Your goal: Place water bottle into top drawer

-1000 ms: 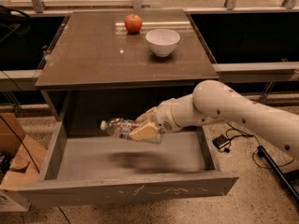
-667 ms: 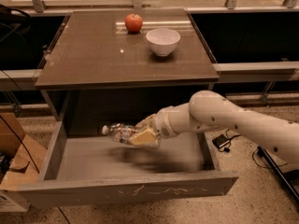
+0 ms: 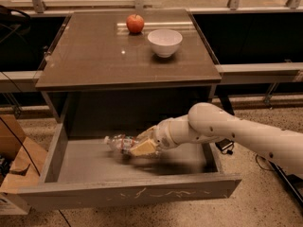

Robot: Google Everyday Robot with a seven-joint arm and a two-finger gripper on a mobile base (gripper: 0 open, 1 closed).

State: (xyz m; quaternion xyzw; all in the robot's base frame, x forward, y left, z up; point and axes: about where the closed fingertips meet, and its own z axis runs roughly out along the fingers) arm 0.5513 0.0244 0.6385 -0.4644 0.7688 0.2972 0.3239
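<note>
The water bottle [image 3: 118,142] lies on its side, its white cap pointing left, low over the floor of the open top drawer [image 3: 132,193]. My gripper [image 3: 142,145] is opening around the bottle's right half, reaching into the drawer from the right. The white arm [image 3: 236,134] stretches across the drawer's right side. The bottle's base is hidden behind the fingers. I cannot tell whether the bottle touches the drawer floor.
A red apple [image 3: 135,23] and a white bowl [image 3: 164,42] stand at the back of the brown table top [image 3: 94,56] above the drawer. Cardboard boxes [image 3: 14,164] sit on the floor at the left. Cables hang at the right.
My gripper has moved lower into the drawer and a little to the left with the bottle in it.
</note>
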